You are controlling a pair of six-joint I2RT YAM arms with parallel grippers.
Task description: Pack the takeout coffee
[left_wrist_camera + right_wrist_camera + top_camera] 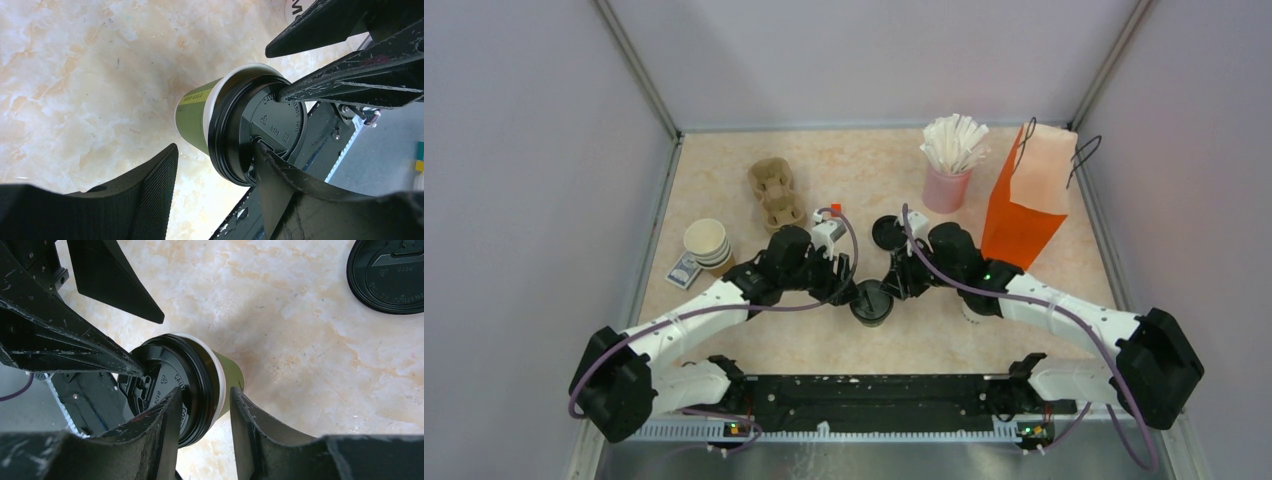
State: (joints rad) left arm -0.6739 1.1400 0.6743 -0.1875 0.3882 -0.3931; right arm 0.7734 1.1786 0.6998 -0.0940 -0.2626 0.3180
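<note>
The takeout coffee [871,303], an olive cup with a black lid, stands upright on the table between my two grippers. In the left wrist view the cup [197,117] is at centre. My left gripper [217,145] is partly open: one fingertip [265,155] rests on the lid top and the other finger is off to the cup's side. In the right wrist view my right gripper [206,390] is partly open and straddles the lid rim of the cup [227,375], with one finger over the lid and one beside the cup wall. Neither gripper holds the cup.
An orange paper bag [1022,205] stands open at the back right. A pink cup of white straws [949,185] is next to it. A spare black lid [886,233] lies behind the cup. A cardboard cup carrier [776,192] and a stack of lidless cups [707,245] are on the left.
</note>
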